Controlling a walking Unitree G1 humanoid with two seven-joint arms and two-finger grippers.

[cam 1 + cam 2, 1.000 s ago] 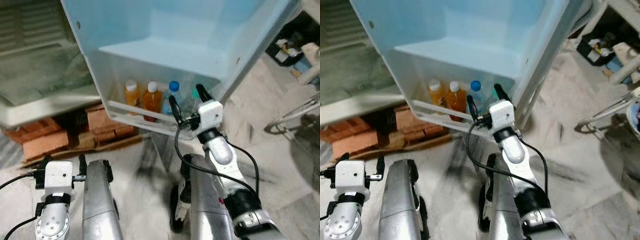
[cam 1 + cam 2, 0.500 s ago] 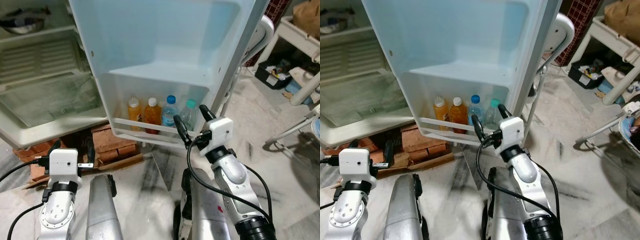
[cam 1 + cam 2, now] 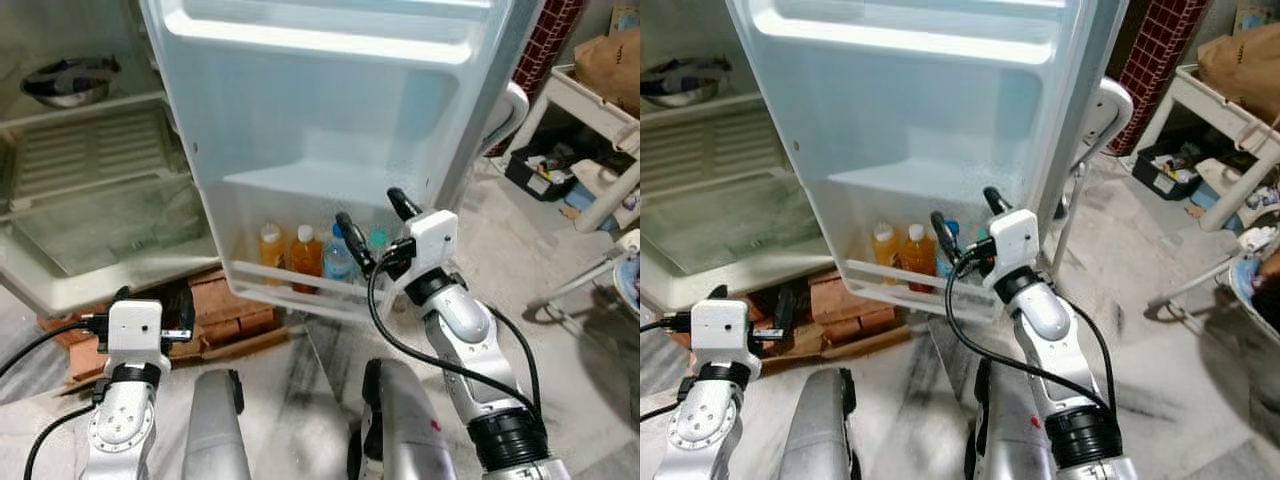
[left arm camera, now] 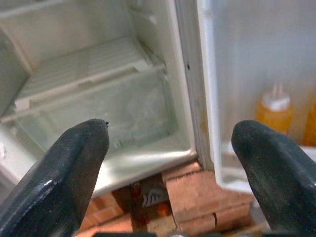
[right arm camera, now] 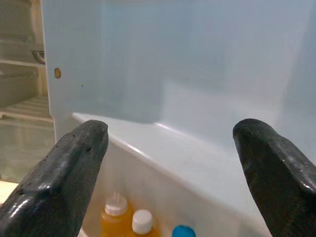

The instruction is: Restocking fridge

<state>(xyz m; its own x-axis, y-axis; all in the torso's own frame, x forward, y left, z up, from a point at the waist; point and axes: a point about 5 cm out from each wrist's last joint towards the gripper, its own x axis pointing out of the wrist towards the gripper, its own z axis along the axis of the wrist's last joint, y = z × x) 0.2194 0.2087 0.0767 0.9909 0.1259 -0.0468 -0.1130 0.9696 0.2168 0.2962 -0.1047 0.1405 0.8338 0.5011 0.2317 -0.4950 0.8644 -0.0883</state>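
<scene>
Left eye view: the fridge door (image 3: 330,100) stands wide open, and its low door shelf (image 3: 300,290) carries a row of bottles: an orange bottle with a white top (image 3: 270,247), an orange bottle with a white cap (image 3: 304,252), then a blue-capped water bottle (image 3: 338,255) to their right. The right gripper (image 3: 372,220) is raised just in front of that shelf, near the water bottle, fingers spread and empty. Low on the left, the left gripper (image 3: 150,305) hangs near the bricks (image 3: 240,305) under the fridge; from here I cannot tell how its fingers stand. To the far left, a metal bowl (image 3: 62,85) sits on a shelf inside the fridge.

Right eye view: same scene, with a white table (image 3: 1230,110) and a brown paper bag (image 3: 1245,55) off to the right.

Left wrist view: the left gripper's two black fingers (image 4: 59,177) are spread apart, nothing between them, facing the fridge's lower drawer (image 4: 113,108) and the bricks.

Right wrist view: black fingers (image 5: 59,173) wide apart, empty, with the three bottle caps showing below the pale door wall.
</scene>
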